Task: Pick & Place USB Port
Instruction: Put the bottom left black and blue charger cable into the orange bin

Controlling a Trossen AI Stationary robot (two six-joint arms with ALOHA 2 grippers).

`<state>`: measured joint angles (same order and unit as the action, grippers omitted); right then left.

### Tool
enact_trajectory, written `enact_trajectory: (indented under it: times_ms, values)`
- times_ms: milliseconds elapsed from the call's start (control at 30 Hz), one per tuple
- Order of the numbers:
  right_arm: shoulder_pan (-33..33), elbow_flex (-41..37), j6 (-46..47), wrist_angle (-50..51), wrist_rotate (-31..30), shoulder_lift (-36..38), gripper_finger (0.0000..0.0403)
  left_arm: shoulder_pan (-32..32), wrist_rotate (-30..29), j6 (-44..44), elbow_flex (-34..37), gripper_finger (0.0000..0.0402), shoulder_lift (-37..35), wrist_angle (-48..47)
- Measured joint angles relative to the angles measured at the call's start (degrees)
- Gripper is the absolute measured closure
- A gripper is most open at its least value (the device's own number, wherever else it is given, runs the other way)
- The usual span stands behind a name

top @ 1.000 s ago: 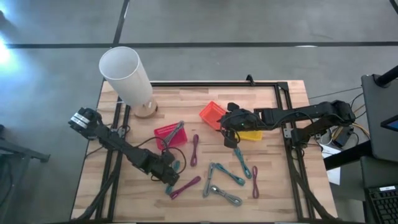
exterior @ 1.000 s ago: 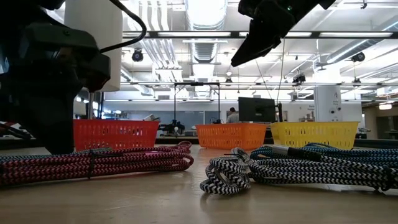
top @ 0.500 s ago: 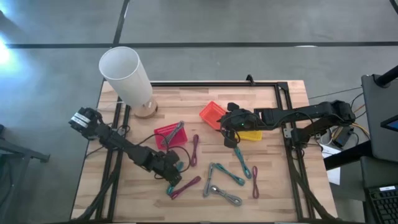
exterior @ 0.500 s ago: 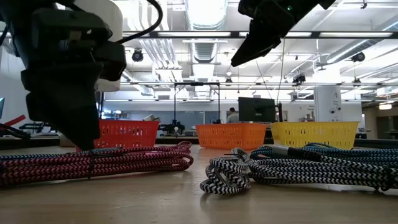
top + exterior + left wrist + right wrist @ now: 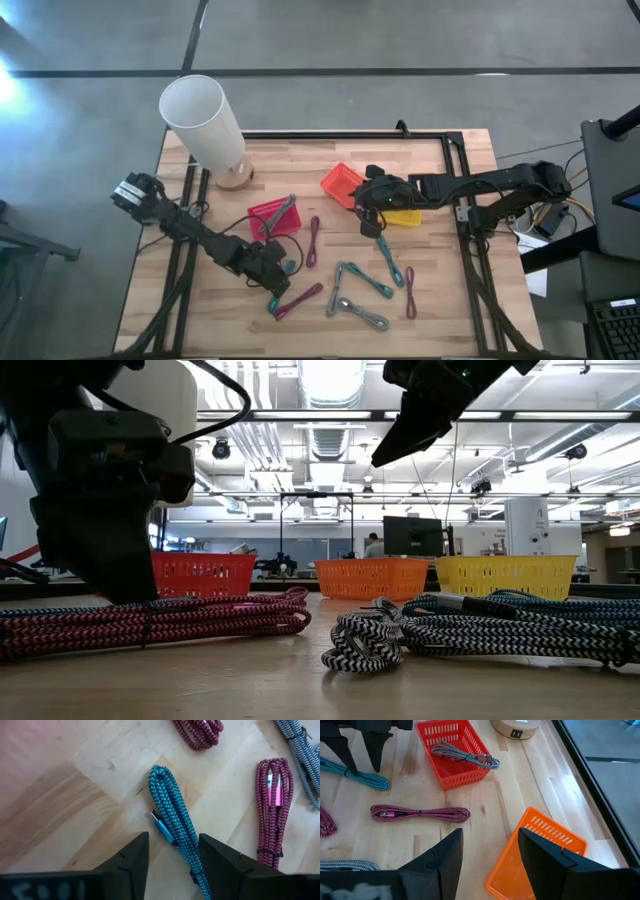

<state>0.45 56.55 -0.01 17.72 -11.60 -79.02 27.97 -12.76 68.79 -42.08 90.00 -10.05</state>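
Note:
A teal braided USB cable (image 5: 172, 827), bundled in a loop, lies flat on the wood table; it also shows in the high view (image 5: 287, 268). My left gripper (image 5: 173, 836) is open just above it, one finger on each side of the bundle, at the table's near left (image 5: 275, 272). My right gripper (image 5: 490, 831) is open and held high (image 5: 400, 430) over the orange basket (image 5: 540, 852), touching nothing. A red basket (image 5: 272, 220) holds a grey cable (image 5: 465, 752).
Several more bundled cables lie on the near half: magenta (image 5: 313, 240), magenta (image 5: 298, 298), teal (image 5: 385, 255), black-and-white (image 5: 360, 312). An orange basket (image 5: 340, 183) and a yellow basket (image 5: 403, 216) sit mid-table. A white cylinder on a wooden base (image 5: 205, 125) stands at the far left.
My left gripper has shifted a little toward the table's right and far side, ending over the teal cable. It has opened wider. The cables and my right arm have kept still.

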Motion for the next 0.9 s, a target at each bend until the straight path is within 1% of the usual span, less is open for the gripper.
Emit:
enact_trajectory:
  times_ms: [100,300,367,500,633,767,900]
  values:
    - [0.0,0.0,0.0,0.0,0.0,0.0,0.0216,0.0,-0.4,-0.1,0.7,0.0276,0.0,1.2]
    - [0.0,0.0,0.0,0.0,0.0,0.0,0.0216,-0.1,-0.6,-0.1,1.2,0.0372,0.0,2.6]
    - [0.0,0.0,0.0,0.0,0.0,0.0,0.0216,-0.2,-0.8,0.3,1.2,0.0393,0.0,2.7]
    - [0.0,0.0,-0.2,0.0,0.0,0.0,0.0216,-0.2,-0.7,0.5,-0.5,0.0395,0.0,2.5]
    - [0.0,0.0,-0.2,0.1,0.0,0.0,0.0216,-0.7,-2.1,-2.9,-4.6,0.0399,0.0,2.6]
    - [0.0,0.2,0.4,3.8,0.0,1.3,0.0216,-2.9,-3.7,-12.4,-10.1,0.0400,-0.2,1.5]
    - [0.0,0.4,2.4,6.6,-0.2,5.4,0.0216,-7.3,-3.8,-24.3,-16.6,0.0400,-0.2,-3.1]
